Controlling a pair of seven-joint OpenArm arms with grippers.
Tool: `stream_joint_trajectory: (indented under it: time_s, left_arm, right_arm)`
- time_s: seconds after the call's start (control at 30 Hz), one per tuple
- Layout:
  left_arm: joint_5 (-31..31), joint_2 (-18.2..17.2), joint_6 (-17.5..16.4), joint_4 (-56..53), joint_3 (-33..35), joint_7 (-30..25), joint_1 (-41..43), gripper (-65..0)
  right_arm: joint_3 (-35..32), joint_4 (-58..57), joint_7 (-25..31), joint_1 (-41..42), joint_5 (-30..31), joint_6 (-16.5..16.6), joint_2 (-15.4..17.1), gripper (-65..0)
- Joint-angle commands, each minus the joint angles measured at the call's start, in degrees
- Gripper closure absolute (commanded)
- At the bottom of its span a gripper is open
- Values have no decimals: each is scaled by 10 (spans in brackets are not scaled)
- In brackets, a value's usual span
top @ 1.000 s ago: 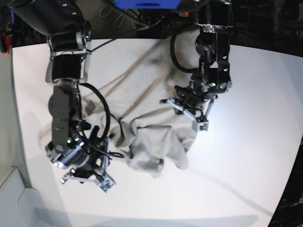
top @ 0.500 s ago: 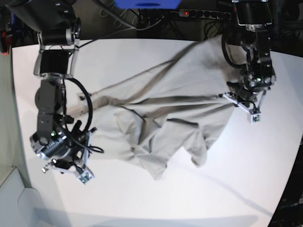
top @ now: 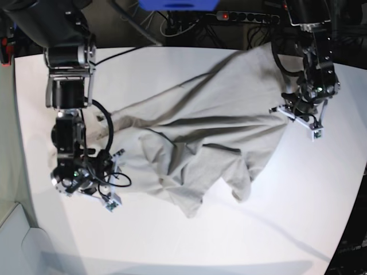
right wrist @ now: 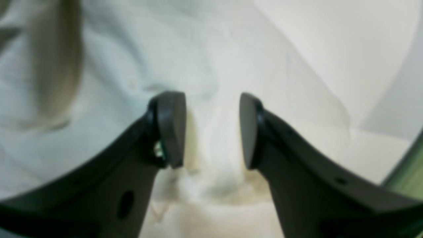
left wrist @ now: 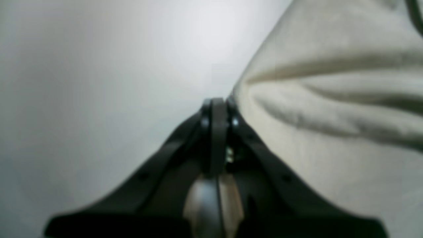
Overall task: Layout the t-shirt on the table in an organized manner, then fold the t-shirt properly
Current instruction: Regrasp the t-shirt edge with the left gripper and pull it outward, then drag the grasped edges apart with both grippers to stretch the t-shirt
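The left claw (left wrist: 216, 109) is squeezing tight, pinching the edge of the shirt (top: 206, 134) at the table's (top: 298, 206) far right side. The right claw (right wrist: 211, 129) is sitting with its fingers apart over the shirt's left edge, gripping nothing. The shirt is lying wrinkled, spreading across the table between both claws.

No readable text, label, brand, number or sign anywhere.

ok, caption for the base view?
The left arm holds the t-shirt spread across the table, which is still bunched at its middle.
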Motion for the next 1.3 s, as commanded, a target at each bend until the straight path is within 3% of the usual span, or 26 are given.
stream_joint_trajectory:
  time_s: [0.0, 0.17, 0.37, 0.5, 0.6, 0.83, 1.0, 1.17, 1.27]
  left_arm:
    - [-2, -5, -1, 11, -1, -13, -3, -1]
    - [-2, -3, -1, 11, -1, -13, 2, -1]
    - [-3, -5, -1, 20, -2, -13, -2, -1]
    - [-3, -6, -1, 68, -3, -9, -2, -1]
    - [-3, 0, -1, 113, -3, -8, -2, -1]
    - [-49, 39, -1, 198, 3, 11, 1, -1]
    - [-54, 85, -1, 180, 15, 77, -1, -1]
    - [-54, 94, -1, 108, 78, 72, 20, -1]
    - [-54, 94, 0, 52, 109, 35, 22, -1]
  right_arm:
    - [2, -12, 17, 23, 2, -3, 9, -269]
    - [18, -77, 45, 31, 2, -3, 28, -269]
    - [126, -78, 41, 3, 4, -3, 29, -269]
    - [191, -75, 2, -22, 3, -3, 28, -269]
    - [222, -8, -32, -55, 6, -3, 21, -269]
    - [222, 179, -66, -91, 6, -3, -21, -269]
    - [221, 205, -71, -77, 7, -3, -22, -269]
    - [168, 208, -71, -62, 7, -3, -8, -269]
    - [118, 208, -69, -53, 6, -3, 0, -269]
